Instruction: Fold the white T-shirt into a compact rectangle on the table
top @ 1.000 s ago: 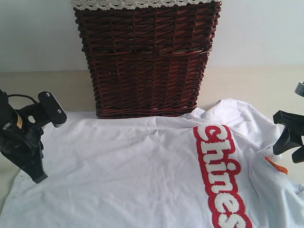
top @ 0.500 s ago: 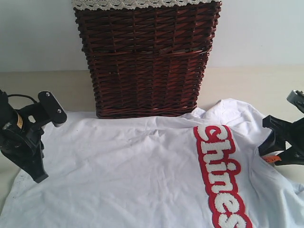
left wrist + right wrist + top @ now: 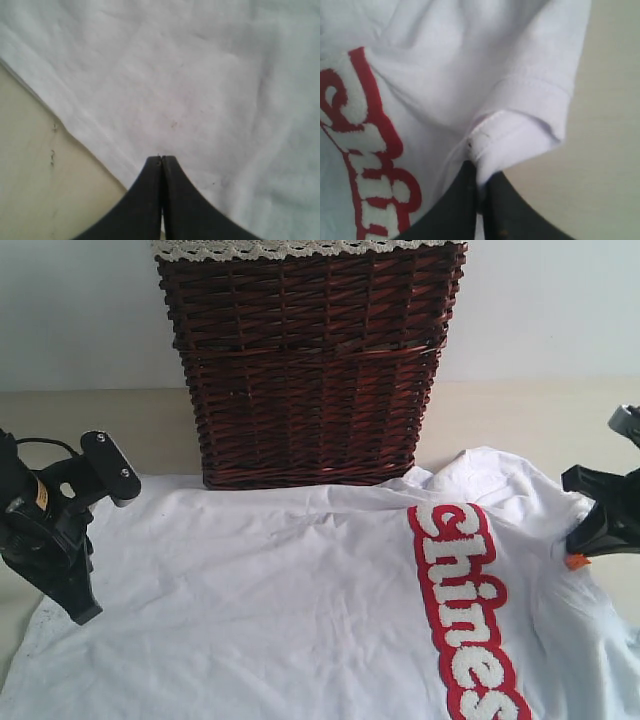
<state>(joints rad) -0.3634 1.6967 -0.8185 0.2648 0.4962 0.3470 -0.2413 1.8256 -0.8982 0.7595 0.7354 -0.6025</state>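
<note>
Look first to the white T-shirt (image 3: 300,610): spread nearly flat over the table (image 3: 520,410), just in front of the wicker basket (image 3: 310,360), long axis running side to side, red band (image 3: 462,610) crossing it toward the camera.

Find the right gripper (image 3: 479,172) at the shirt's right end, clamped on a bunched fold of cloth beside a stitched cuff, with fabric plainly pinched between the jaws. Find the left gripper (image 3: 161,159) at the opposite end, pressed fully closed right at the shirt's edge. Cannot tell for certain about any cloth caught between its tips.

Reads as the start of a fold, with nothing yet doubled over. Hinges, most likely, on one relation — nearly the whole body of the shirt lying inward from the right fingers, toward the left arm. Calls, by that judgement, for carrying the pinched end across along the long axis to halve the shirt. Watch for the cuff slipping free, or the thin cloth dragging instead of lifting.
</note>
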